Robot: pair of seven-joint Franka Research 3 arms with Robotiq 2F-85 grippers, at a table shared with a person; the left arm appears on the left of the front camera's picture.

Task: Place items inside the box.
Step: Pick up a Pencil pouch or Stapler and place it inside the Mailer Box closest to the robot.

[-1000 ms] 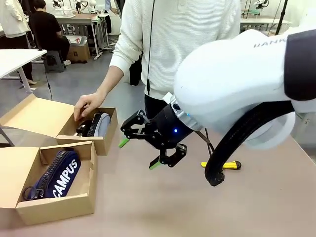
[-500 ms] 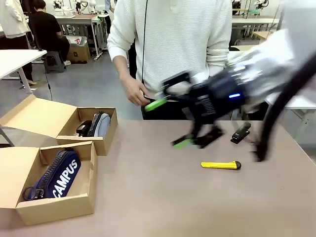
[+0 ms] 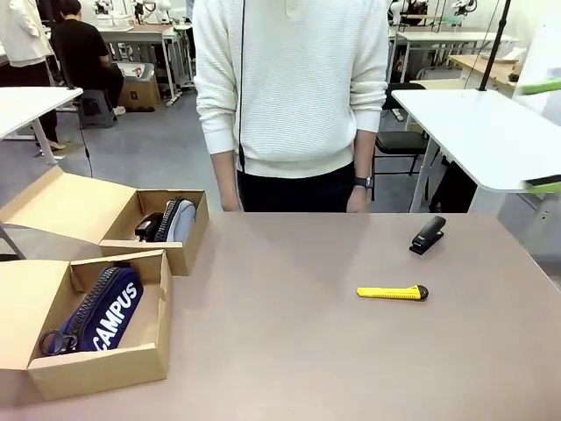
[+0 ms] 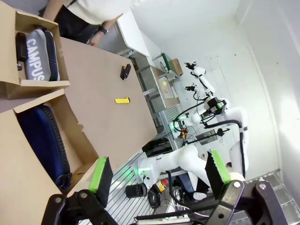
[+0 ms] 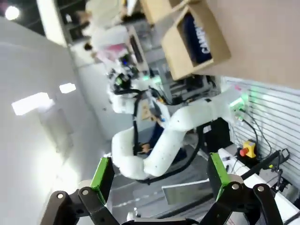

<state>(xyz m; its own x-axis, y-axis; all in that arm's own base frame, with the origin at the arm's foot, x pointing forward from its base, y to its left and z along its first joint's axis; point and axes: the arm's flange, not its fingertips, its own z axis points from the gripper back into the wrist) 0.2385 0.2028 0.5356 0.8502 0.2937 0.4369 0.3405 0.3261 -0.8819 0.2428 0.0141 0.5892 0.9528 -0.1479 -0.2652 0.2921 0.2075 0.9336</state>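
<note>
Withdrawn rightward, right claw (image 5: 157,172) stands spread apart, left claw (image 4: 159,172) likewise; slim yellow utility knife (image 3: 392,293) lies on surface (image 3: 289,351).

A grey floor (image 3: 149,158) stretches back through a bright workshop, with a white table at the left (image 3: 26,98), another white table at the right (image 3: 473,132), and a black chair (image 3: 399,140) beside that one
</note>
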